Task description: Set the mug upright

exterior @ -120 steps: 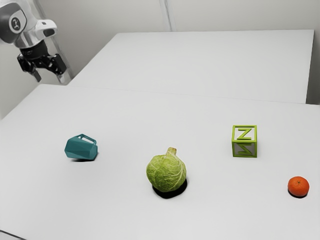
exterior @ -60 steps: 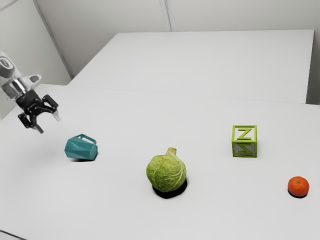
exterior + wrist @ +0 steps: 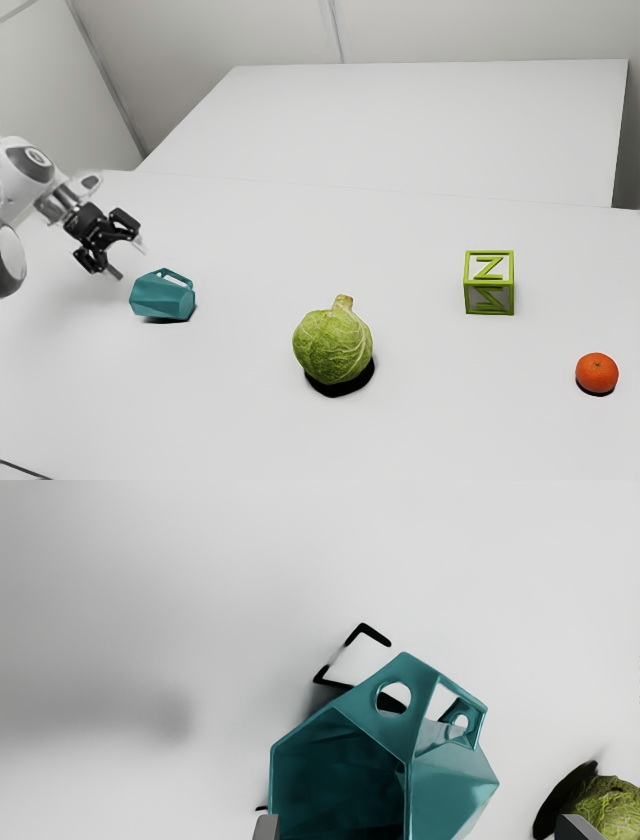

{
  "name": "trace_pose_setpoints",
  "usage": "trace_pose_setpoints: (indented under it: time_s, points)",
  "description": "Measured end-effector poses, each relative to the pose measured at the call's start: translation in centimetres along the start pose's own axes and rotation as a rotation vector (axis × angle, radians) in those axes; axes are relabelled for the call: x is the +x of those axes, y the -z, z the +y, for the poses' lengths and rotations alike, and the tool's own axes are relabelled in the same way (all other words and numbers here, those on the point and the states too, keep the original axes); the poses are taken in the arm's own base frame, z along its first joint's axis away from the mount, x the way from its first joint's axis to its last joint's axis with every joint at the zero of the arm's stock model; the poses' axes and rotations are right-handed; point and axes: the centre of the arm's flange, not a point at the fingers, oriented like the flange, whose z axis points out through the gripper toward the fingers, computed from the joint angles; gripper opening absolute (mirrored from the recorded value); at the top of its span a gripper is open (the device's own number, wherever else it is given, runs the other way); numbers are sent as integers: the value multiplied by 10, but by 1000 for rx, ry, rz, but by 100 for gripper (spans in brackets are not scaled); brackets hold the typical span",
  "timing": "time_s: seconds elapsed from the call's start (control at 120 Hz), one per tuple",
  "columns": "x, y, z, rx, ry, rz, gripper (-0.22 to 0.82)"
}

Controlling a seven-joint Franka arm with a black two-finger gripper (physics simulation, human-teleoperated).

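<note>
White, smooth tabletop point(image 3: 240, 430) carries the mug point(image 3: 163, 297), which lies on its side with its dark, open mouth toward me and its handle point(image 3: 419, 705) raised. My fingers point(image 3: 266, 827) are spread wide, close to the mug and just above it, pinching nothing. As I judge it, the upright stance is all that is lacking: the mug has yet to be gripped, turned mouth up, set on its base and let go.

Its teal walls are flat facets meeting at crisp edges, with a faint gloss like glazed ware or hard plastic; the angular handle is pierced by round holes. Beyond the mug, toward the exterior view's right, sits a cabbage point(image 3: 333, 346), round, veined and crinkled, with a stubby stalk. Farther from the mug that way stands a letter block point(image 3: 489, 283), a green-edged cube, and farthest from it an orange point(image 3: 597, 372), small and lightly dimpled. Behind everything rises a plain, pale wall point(image 3: 480, 30).
</note>
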Motion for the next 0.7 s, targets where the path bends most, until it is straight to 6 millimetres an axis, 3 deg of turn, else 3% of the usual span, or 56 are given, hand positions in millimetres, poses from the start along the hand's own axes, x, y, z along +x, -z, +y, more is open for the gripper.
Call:
trace_pose_setpoints:
  time_s: [0.2,0.525,0.567,0.7]
  points:
    - [9,-19,-8,-62,-16,2,60]
    - [5,-48,-9,-155,-9,-29,60]
    - [5,-49,-9,-156,-11,-30,54]
    - [6,-49,-6,-147,-19,-32,19]
